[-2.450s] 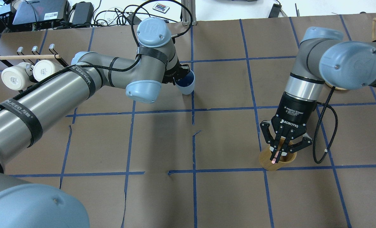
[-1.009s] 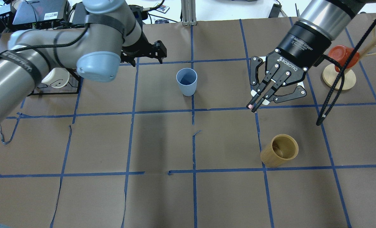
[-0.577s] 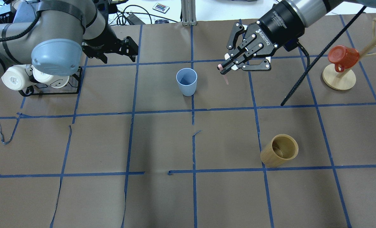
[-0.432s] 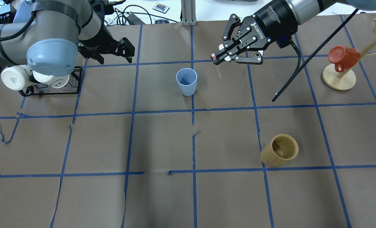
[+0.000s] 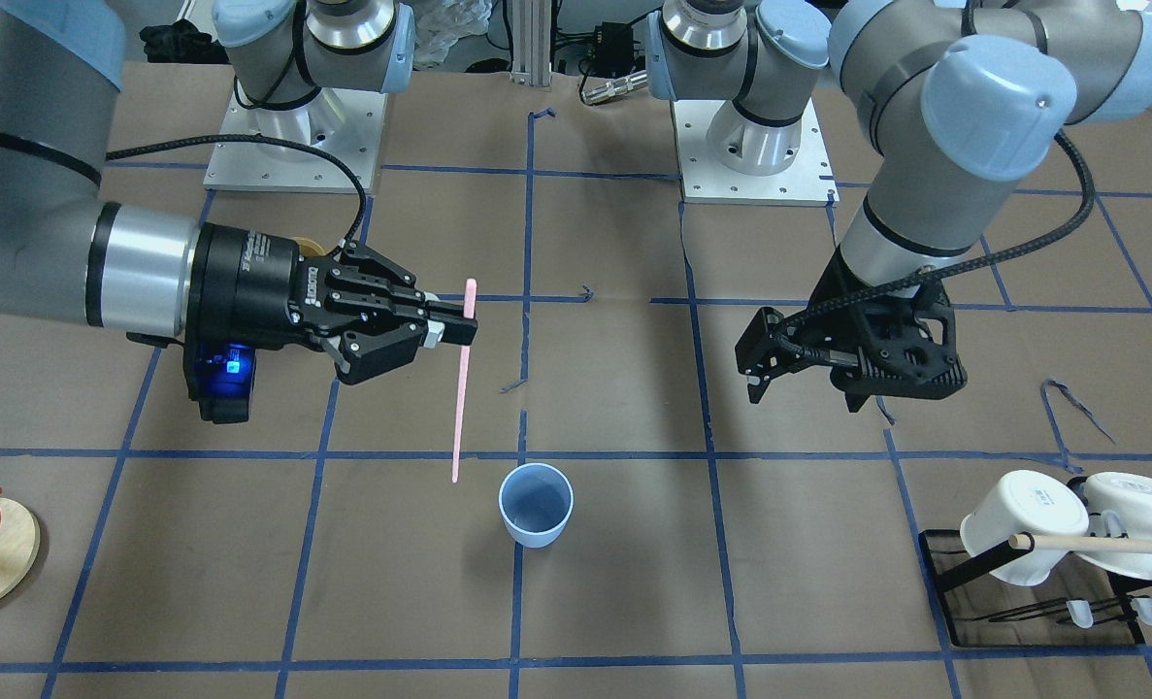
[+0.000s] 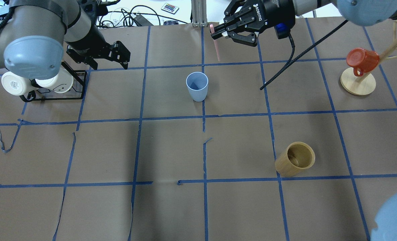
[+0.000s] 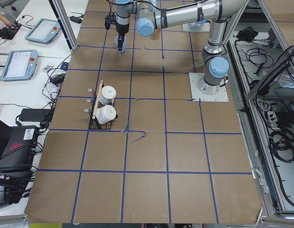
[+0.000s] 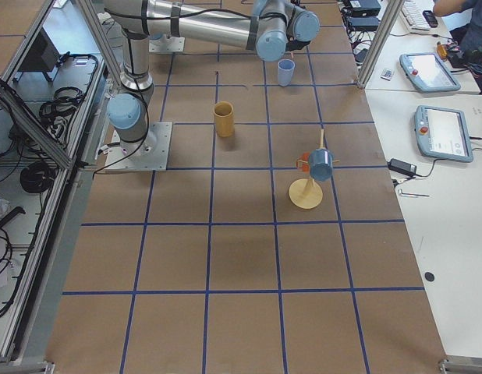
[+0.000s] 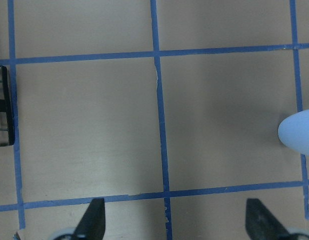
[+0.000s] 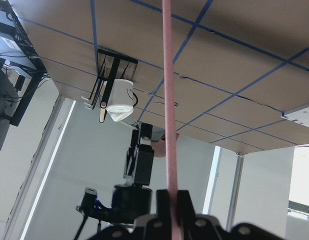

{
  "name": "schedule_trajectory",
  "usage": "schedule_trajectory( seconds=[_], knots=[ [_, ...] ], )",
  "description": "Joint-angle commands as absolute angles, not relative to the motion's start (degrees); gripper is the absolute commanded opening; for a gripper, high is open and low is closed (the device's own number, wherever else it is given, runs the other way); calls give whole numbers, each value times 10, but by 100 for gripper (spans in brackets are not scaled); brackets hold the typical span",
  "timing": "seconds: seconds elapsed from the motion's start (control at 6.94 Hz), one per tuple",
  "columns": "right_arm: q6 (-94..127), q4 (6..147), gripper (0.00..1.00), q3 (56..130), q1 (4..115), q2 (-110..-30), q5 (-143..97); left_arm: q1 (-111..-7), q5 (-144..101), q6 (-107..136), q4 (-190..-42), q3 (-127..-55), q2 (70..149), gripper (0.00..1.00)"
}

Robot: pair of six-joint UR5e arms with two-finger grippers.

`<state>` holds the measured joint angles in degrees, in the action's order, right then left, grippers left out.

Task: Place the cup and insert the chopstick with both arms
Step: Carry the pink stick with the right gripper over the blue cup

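The right gripper (image 5: 465,331) is clamped on the pink chopstick (image 5: 459,413) near its top end. The stick hangs almost upright in the air, its lower tip beside the blue cup (image 5: 535,507), not over its mouth. The cup stands upright on the table (image 5: 634,602). The left gripper (image 5: 801,381) is spread wide and empty, well apart from the cup.

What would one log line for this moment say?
right tool: shut on pink chopstick, raised, not in blue cup | left tool: open, empty | blue cup: upright on table
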<state>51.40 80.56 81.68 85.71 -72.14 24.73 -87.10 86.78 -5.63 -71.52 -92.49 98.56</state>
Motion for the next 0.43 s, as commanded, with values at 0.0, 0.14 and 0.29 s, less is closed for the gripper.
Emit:
schedule_trajectory(
  seconds=[0.0, 0.14, 0.29],
  knots=[
    [538, 860, 0, 818, 867, -676, 225, -869, 875, -45, -793, -921, 943, 100],
    [542, 867, 0, 818, 870, -658, 175, -869, 876, -41, -821, -916, 924, 100],
    [559, 869, 0, 818, 877, -655, 171, -869, 877, -40, -841, -910, 917, 100]
  ],
)
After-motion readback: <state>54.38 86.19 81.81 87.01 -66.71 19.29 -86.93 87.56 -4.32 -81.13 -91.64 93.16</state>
